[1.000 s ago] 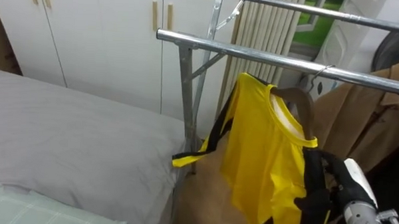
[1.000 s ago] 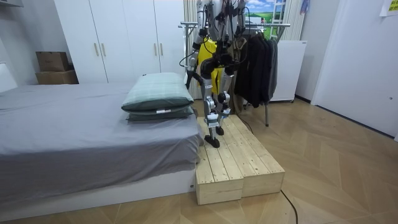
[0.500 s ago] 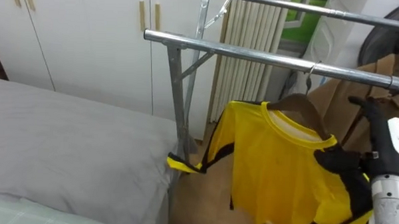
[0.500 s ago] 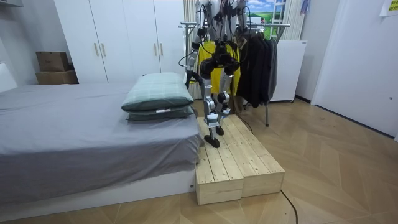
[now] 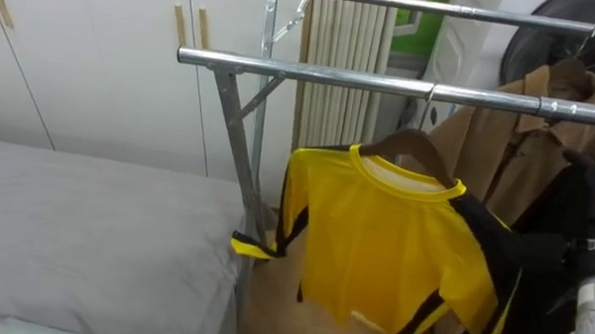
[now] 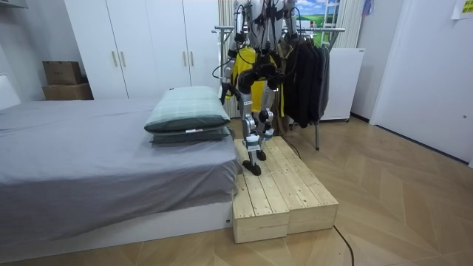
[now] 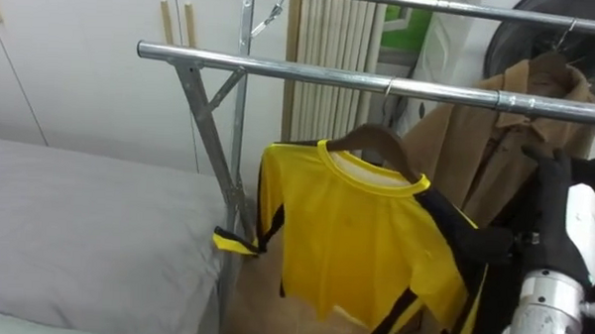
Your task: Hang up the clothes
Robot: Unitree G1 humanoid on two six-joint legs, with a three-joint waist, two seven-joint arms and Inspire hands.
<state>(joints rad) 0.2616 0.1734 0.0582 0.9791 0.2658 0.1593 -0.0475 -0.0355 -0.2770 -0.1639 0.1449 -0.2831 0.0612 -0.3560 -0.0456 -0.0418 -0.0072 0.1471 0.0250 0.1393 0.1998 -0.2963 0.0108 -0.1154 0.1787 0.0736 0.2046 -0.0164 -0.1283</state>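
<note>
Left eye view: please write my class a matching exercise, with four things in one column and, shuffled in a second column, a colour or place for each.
Things:
1 yellow shirt
2 brown coat
3 bed
4 wardrobe doors

Descriptions:
A grey, at the lower left
B white, at the upper left
C on a wooden hanger hooked over the front rail
D hanging at the far right, behind the front rail

Pairs: 1-C; 2-D; 3-A; 4-B
</note>
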